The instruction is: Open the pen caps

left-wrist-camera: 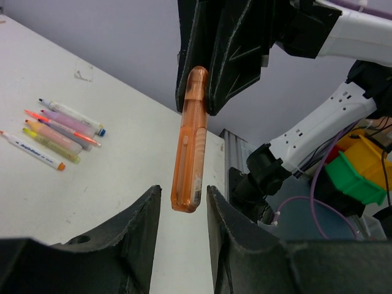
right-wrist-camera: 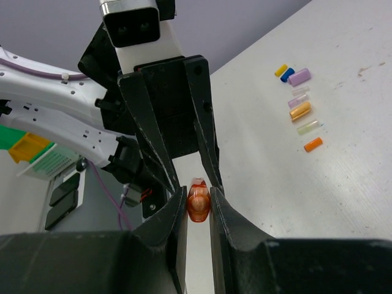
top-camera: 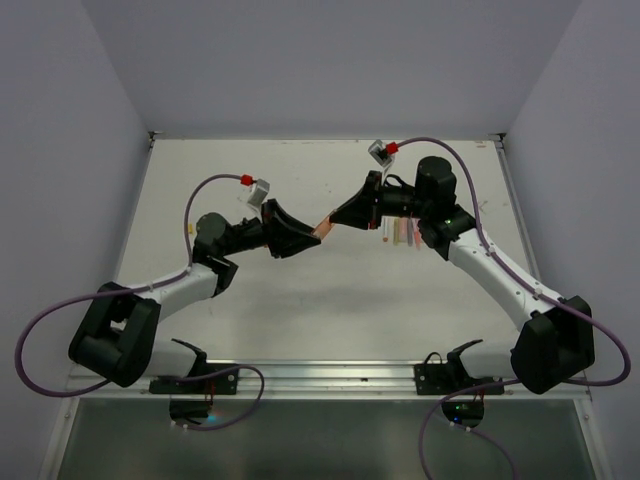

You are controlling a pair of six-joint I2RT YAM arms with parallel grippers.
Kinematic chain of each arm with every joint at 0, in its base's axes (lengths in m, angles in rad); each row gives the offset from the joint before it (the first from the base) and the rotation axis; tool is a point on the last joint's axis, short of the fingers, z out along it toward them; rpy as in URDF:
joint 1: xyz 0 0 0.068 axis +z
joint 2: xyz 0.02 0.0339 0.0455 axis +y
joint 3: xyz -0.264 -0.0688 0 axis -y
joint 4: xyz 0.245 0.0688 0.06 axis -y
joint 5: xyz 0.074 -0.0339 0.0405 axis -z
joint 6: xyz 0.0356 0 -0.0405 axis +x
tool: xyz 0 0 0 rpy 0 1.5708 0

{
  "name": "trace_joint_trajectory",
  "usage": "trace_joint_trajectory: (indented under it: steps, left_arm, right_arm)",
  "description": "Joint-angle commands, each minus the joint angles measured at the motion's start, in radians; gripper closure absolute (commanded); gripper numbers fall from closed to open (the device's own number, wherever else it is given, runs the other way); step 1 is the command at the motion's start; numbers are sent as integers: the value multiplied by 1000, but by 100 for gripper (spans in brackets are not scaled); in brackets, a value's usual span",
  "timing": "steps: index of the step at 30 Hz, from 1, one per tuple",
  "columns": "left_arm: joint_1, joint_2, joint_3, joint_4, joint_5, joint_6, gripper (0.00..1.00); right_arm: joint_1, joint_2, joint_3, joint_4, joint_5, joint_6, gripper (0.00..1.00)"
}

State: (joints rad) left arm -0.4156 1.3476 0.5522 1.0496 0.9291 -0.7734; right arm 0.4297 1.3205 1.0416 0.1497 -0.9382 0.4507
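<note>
Left wrist view: orange pen [left-wrist-camera: 190,147] in mid-air, upper end clamped in right gripper [left-wrist-camera: 197,103]; clip end sits between left gripper [left-wrist-camera: 184,195] jaws, partly open, slight gap showing. Arms reach inward, grippers tip to tip above table [top-camera: 300,320].

Right pincer [right-wrist-camera: 198,197] tight, left pincer [left-wrist-camera: 184,195] ajar
</note>
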Motion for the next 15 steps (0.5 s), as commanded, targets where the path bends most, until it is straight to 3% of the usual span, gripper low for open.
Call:
trace_joint_trajectory:
  steps: [1,6,8,15]
  left_arm:
    - [-6,18,25,130,-9,-66,61]
    - [-6,45,17,193,-10,-121,69]
    - [-6,44,11,194,-15,-122,78]
    - [-6,-2,-15,116,-22,-81,93]
  right_arm:
    - [-2,-37,3,54,-34,-12,100]
    - [-3,-46,-8,53,-28,-24,100]
    - [-3,-53,-9,48,-25,-29,100]
    - [-3,-67,1,37,-1,-38,100]
